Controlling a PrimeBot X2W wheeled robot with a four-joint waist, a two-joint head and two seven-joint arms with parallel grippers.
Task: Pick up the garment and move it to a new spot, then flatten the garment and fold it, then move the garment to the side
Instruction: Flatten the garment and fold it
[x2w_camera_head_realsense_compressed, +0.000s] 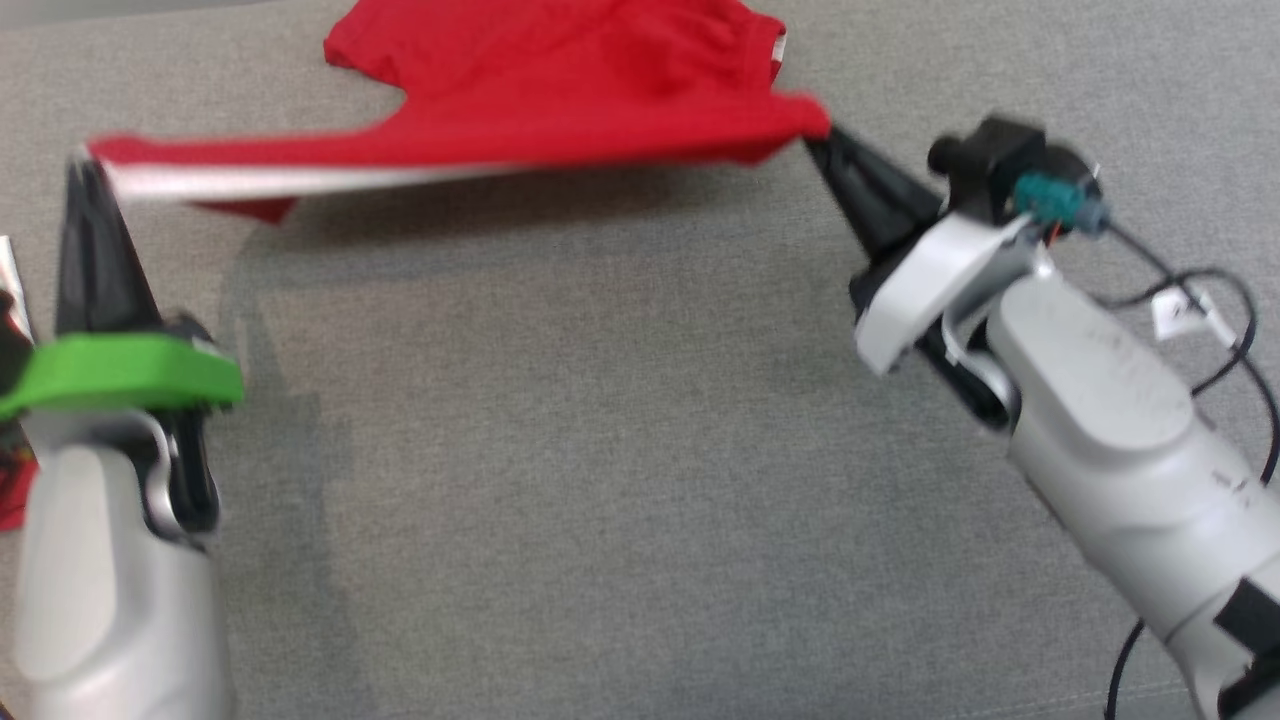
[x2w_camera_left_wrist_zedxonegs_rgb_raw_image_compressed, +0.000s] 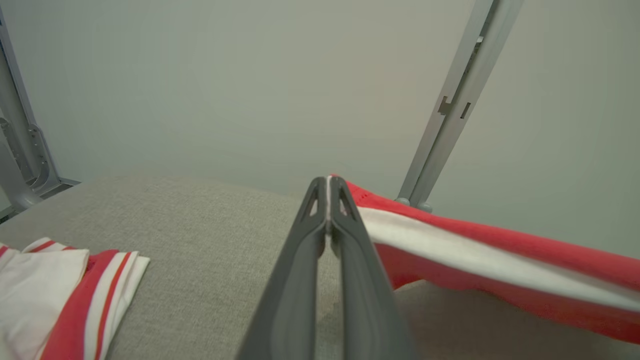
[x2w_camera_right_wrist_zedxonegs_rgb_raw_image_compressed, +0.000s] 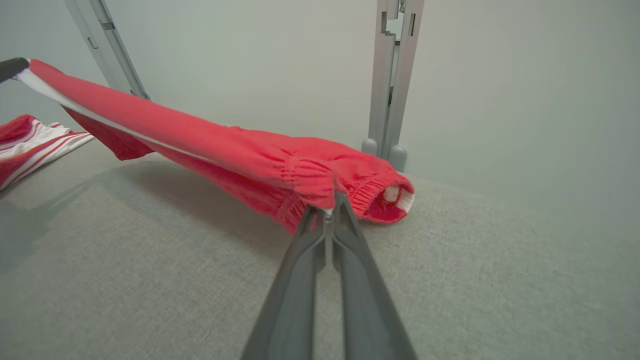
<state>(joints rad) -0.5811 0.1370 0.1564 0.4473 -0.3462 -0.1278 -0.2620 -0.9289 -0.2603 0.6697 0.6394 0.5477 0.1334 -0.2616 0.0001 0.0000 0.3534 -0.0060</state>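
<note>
Left gripper (x2w_camera_head_realsense_compressed: 85, 168) and right gripper (x2w_camera_head_realsense_compressed: 818, 137), arms spread wide, clamp the garment (x2w_camera_head_realsense_compressed: 560, 110) taut between them

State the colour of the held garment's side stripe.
White stripe; left wrist view shows it best.

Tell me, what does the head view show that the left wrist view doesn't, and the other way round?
Head view: the right gripper pinching the other end of the red garment, so you see it stretched between both grippers. Left wrist view: a pale wall, a metal post and a folded striped cloth lying on the surface. Both: the left gripper shut on the garment's white-striped end, above the grey surface.
</note>
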